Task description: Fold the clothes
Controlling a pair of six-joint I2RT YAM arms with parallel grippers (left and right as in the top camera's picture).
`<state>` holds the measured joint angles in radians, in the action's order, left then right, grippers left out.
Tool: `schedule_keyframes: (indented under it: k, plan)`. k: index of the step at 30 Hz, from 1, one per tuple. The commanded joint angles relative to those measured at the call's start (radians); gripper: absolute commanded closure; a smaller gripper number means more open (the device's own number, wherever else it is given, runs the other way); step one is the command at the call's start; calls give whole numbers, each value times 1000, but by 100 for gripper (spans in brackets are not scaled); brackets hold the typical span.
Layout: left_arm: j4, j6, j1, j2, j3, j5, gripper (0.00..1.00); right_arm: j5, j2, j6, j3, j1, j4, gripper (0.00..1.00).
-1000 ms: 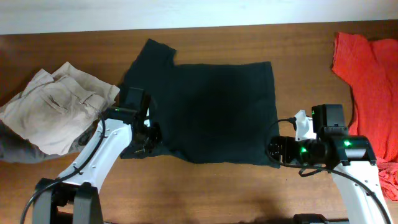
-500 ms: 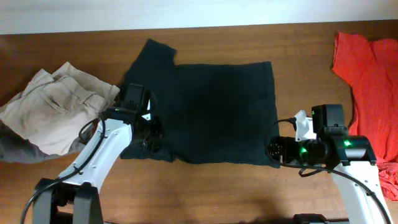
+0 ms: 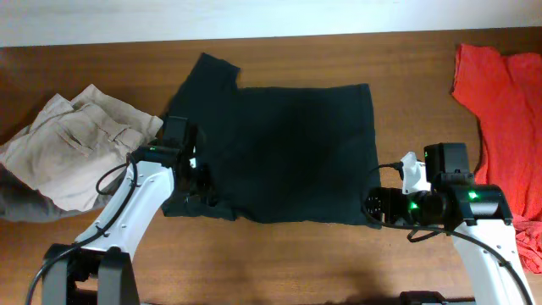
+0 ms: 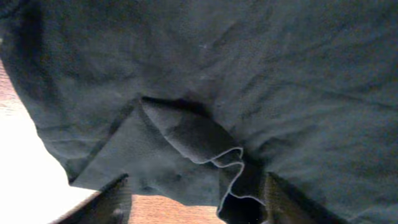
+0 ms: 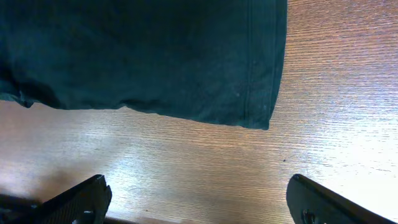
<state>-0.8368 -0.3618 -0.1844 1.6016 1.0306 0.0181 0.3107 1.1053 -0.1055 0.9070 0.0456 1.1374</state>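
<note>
The black T-shirt (image 3: 288,152) lies spread flat in the middle of the wooden surface (image 3: 296,263). One short sleeve (image 3: 212,72) sticks out toward the far left corner. The shirt's straight hem (image 3: 373,144) runs down the right side.

The left gripper (image 3: 199,182) hangs over the shirt's near left corner, where the cloth is rumpled. From the left wrist camera, its fingers (image 4: 115,199) stand apart at the bottom of the view. A loose fold of the dark fabric (image 4: 193,143) lies between them, unpinched, with its thin pale edge curling up. A small white fleck (image 3: 194,161) shows beside that arm. It's too small for me to say whether it is a label on the shirt or part of the arm.

The right gripper (image 3: 373,203) sits just off the shirt's near right corner. In its own camera the gripper (image 5: 199,199) is spread wide over bare wood with nothing between the fingers. The corner of the hem lies just ahead, and two rows of stitching (image 5: 252,62) run along its edge. Green lights glow on the right arm (image 3: 415,203).

To the left of the shirt, nearly touching it, sits a crumpled pile of beige trousers (image 3: 72,148). Well apart on the right edge lies a bright red garment (image 3: 504,93), and more red cloth (image 3: 529,241) shows beside the right arm.
</note>
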Motion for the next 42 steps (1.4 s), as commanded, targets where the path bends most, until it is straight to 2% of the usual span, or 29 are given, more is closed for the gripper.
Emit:
schedule_keyframes:
  k: [1,2,3,12,19,32,39,42]
  plan:
    - [-5,19,2,3,-12,84,75,-9,3,-3,11,-6,0,5]
    - [-13,19,2,3,-13,101,90,-9,3,-3,11,-6,0,5]
    - [-25,19,2,3,-13,119,100,-9,3,-3,11,-6,0,5]
    - [-147,19,1,3,-23,124,99,-9,3,-3,11,-6,0,5]
    - [2,19,-3,10,-117,121,99,-10,3,-3,11,-6,-5,5]
    - [245,20,-37,51,-122,124,99,-9,3,-3,11,-6,-11,5]
    - [257,20,-31,87,-110,135,99,-9,3,-3,11,-6,-7,5]
    - [202,20,-16,61,-77,109,94,-9,3,-3,11,-6,-2,5]
